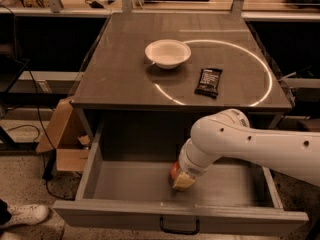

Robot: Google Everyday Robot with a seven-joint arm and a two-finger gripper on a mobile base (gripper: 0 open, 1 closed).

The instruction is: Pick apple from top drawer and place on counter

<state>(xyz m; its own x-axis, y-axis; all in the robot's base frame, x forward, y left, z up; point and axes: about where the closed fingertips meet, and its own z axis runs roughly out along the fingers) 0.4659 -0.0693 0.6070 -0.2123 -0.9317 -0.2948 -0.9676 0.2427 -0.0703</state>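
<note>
The top drawer stands pulled open below the counter, its black handle at the front edge. The red apple lies on the drawer floor near the middle, mostly hidden behind my gripper. My gripper reaches down into the drawer from the right on a white arm and sits right at the apple, touching or nearly touching its right side. The counter carries a thin white circle line.
A white bowl and a dark snack bar lie on the counter. A cardboard box stands on the floor left of the drawer. A white shoe shows at the bottom left.
</note>
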